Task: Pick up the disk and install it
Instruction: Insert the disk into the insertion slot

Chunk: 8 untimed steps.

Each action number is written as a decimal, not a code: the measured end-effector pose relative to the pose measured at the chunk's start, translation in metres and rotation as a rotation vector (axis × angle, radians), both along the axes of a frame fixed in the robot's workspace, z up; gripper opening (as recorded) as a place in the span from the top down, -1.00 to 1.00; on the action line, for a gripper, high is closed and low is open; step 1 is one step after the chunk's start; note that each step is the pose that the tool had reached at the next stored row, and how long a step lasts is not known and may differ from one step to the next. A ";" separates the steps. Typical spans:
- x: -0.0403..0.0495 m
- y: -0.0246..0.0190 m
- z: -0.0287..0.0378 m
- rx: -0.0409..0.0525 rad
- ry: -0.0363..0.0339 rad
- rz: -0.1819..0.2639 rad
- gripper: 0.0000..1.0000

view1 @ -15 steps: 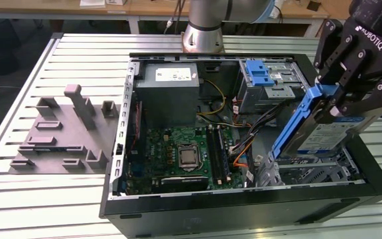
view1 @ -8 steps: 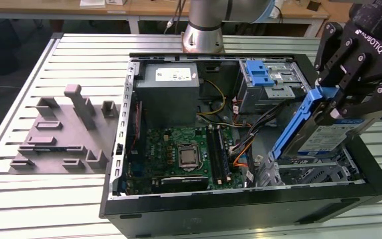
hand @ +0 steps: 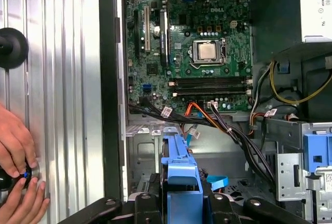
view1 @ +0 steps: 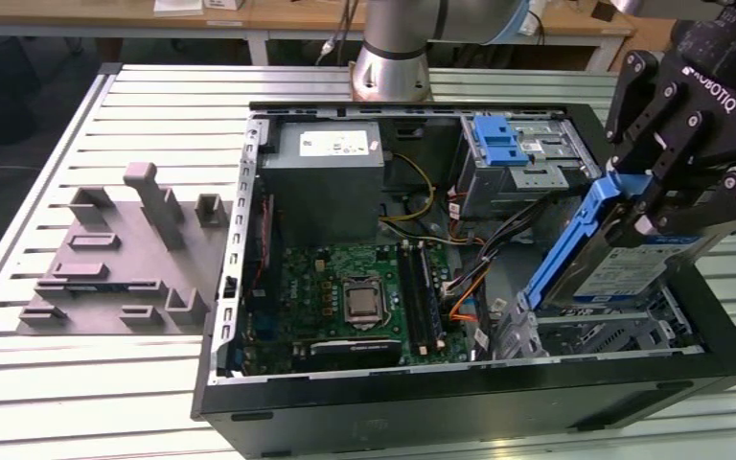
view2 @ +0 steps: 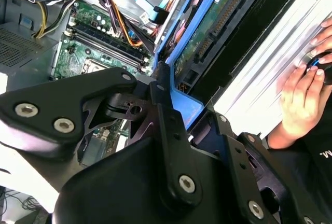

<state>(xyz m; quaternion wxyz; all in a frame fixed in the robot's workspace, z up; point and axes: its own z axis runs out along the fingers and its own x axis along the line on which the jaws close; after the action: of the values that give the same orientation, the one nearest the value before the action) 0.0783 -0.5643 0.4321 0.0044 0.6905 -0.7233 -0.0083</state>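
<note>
I saw the arm reach down over the open computer case at the exterior view's right, wrist tipped. My pincer pinched the disk by the upper end of its blue frame. The disk hung steeply tilted, lower end at the case's corner drive cage — clear of the worktop.

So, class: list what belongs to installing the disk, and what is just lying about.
In the job: disk, held by the fingers; open computer case; drive cage.
Lying about: grey fixture block; a person's hands.
</note>
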 end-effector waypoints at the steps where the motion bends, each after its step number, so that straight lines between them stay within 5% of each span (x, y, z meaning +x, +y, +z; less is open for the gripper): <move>1: 0.0000 0.0000 -0.0011 0.0002 0.0000 0.000 0.26; 8: 0.0000 -0.0002 -0.0088 -0.0011 0.0004 0.000 0.26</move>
<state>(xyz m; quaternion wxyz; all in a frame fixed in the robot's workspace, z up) 0.0783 -0.5645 0.4232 0.0049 0.6905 -0.7233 -0.0080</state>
